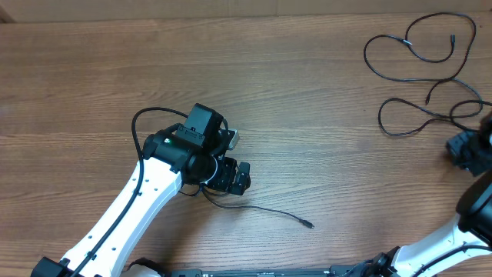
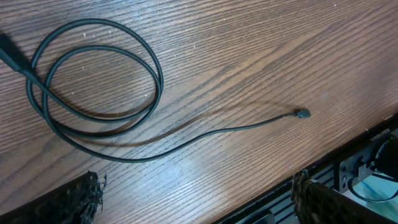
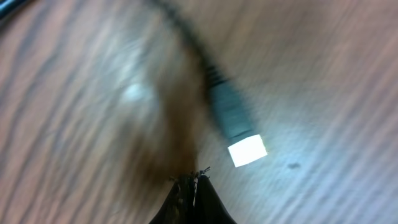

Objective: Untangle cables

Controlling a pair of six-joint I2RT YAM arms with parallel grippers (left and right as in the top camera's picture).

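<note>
Two cable lots: one cord at centre-left, one loose run at the far right of the table (image 1: 77, 77).
Left gripper (image 2: 198, 182): fingers spread wide, holding nothing, above the wood.
Left cord (image 2: 159, 81): two overlapping loops lying flat; a thin tail runs right to a small plug (image 2: 302, 114) near the table edge.
Loose cables (image 1: 442, 81): open wandering loops, upper right, flat on the wood.
Right gripper (image 3: 193, 186): fingertips pressed together, pinching nothing; at the right edge, just below those loops.
Connector (image 3: 238, 127): blurred, bright tip, just beside the closed fingertips.
</note>
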